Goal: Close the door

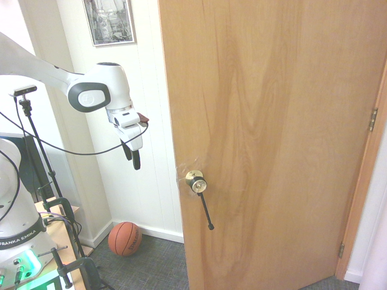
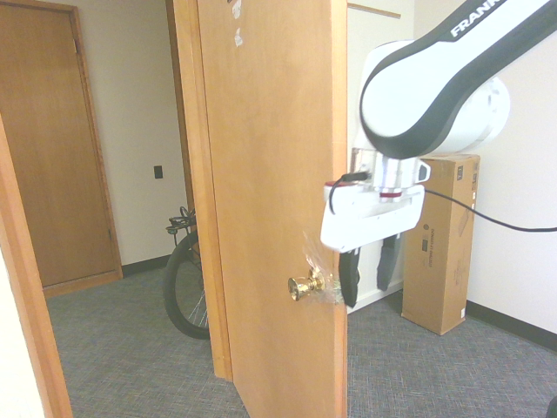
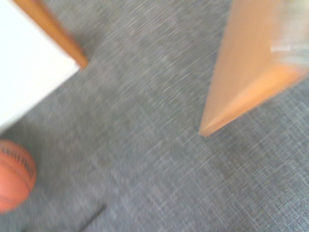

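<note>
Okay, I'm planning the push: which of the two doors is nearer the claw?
The one with the brass knob; the other, far left, stands beyond the bike.

Door Runs Out of Frame; Wrist View Smeared

The wood-grain door (image 1: 272, 133) is cut off by the first exterior view's top and bottom edges. Top edge also crops the framed picture (image 1: 110, 21). In the second exterior view, the door hides part of the bicycle wheel (image 2: 184, 292) at centre left. At the wrist view's left edge, the basketball (image 3: 15, 176) is cropped; its lettering is too blurred to read.

You've got gray carpet (image 2: 130, 348), pale walls (image 1: 130, 151), a framed picture (image 1: 109, 21), a basketball (image 1: 125, 238) and a tall cardboard box (image 2: 439, 252).
</note>
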You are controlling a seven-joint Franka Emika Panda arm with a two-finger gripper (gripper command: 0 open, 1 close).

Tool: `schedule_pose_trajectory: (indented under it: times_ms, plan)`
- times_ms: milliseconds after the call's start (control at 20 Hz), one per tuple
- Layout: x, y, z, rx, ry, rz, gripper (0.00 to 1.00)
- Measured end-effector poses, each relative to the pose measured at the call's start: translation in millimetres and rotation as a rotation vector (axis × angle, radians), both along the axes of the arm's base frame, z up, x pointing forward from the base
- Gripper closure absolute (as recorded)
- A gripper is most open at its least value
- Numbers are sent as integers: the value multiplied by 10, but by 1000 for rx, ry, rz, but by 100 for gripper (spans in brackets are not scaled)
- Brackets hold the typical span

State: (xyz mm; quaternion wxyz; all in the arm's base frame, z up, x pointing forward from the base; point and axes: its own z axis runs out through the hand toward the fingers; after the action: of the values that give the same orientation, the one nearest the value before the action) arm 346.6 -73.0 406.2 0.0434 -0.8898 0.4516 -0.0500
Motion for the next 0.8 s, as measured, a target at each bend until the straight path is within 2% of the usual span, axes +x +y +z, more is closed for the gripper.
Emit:
schedule_pose_trajectory:
  times_ms: [450, 650, 800]
  plan:
    - [-248, -1233, 90, 54, -4, -226, 0]
    - [-168, -1861, 133, 67, -8, -342, 0]
    - [54, -2132, 259, 130, -59, -426, 0]
